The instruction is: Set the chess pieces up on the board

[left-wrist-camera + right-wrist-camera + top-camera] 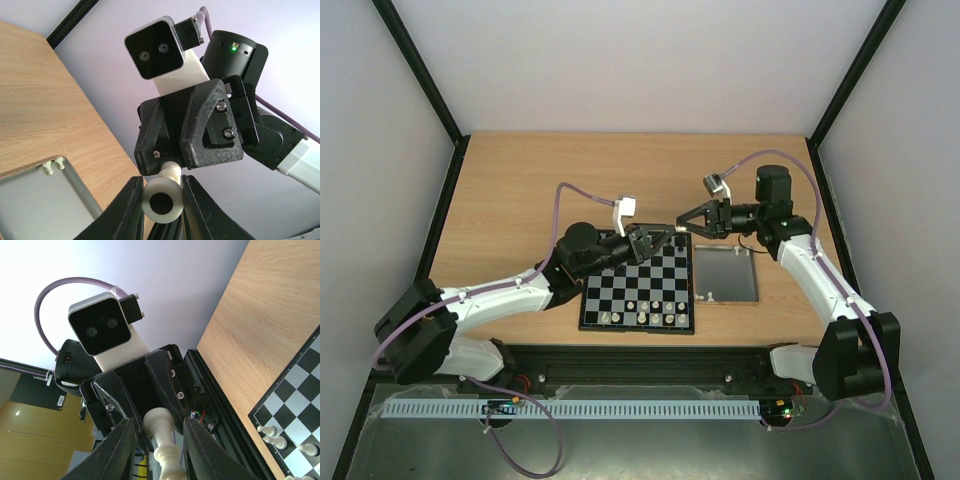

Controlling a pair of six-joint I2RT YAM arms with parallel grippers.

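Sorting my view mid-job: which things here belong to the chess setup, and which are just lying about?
Job: board; white pieces on it; white piece held in mid-air; two more white pieces in the metal tray.
Lying about: only that metal tray.

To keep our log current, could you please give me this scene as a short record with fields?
left gripper: jaws shut on the base of the held piece, over the board's far edge
right gripper: tip to tip with the left, jaws around the same piece, grip unclear
board: placed pieces on its two near rows
tray: right of the board, two spare pieces in its near left corner
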